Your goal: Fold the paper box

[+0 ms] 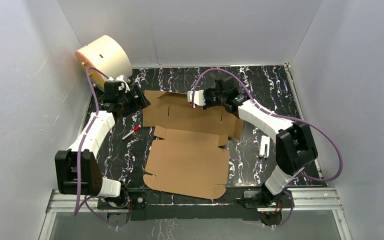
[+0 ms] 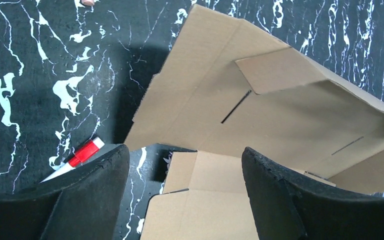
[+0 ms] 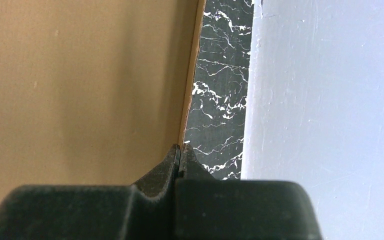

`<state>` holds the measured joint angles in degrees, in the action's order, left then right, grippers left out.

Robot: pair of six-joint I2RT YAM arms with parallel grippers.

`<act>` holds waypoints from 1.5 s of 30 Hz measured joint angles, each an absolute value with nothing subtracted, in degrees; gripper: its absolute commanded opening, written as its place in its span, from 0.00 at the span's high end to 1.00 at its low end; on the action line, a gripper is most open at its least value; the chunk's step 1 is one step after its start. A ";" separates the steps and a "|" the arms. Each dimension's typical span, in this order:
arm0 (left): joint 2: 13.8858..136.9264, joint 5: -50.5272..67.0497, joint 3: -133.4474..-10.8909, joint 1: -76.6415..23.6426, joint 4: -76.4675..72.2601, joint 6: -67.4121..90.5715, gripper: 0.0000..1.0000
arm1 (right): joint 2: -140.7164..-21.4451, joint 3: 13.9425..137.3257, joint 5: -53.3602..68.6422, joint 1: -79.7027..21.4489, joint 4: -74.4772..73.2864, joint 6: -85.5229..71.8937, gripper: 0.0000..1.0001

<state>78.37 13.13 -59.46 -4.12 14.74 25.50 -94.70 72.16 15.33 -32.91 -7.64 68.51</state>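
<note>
The box [image 1: 187,160] lies in the middle of the table, its near panel flat and its far panel tipped up off the surface. The right gripper [image 3: 180,149] is clenched, its tips meeting right at the far edge of that raised panel. This looks like a way to prop or steady the panel along its crease, though I cannot tell whether any cardboard is nipped between the tips. The left gripper [image 2: 184,151] is released, its fingers [image 2: 105,170] spread wide with nothing between them. It hovers over the box's far left corner, where a side flap stands folded up beside a slit, probably placed to press or tuck that flap next. A pen [image 1: 130,132] with a red cap lies on the table just left of the box, apart from it. A small white piece [image 1: 264,146] sits to the right, by the right arm. A cream drum [image 1: 105,56] rests in the far left corner. The table [image 1: 270,82] is black with white veining, and plain pale walls [image 1: 190,30] enclose it on the left, right and far sides.
</note>
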 measured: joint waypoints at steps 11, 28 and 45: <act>76.14 19.09 -51.00 -3.22 11.70 29.63 0.25 | -92.14 70.24 15.31 -33.21 -4.73 72.69 1.00; 76.42 13.43 -38.48 -14.72 -1.52 41.01 0.37 | -90.67 66.63 11.68 -36.18 0.12 76.64 1.00; 78.91 1.50 -33.78 -16.78 -9.21 44.69 0.54 | -86.94 64.69 10.59 -37.91 1.10 77.69 1.00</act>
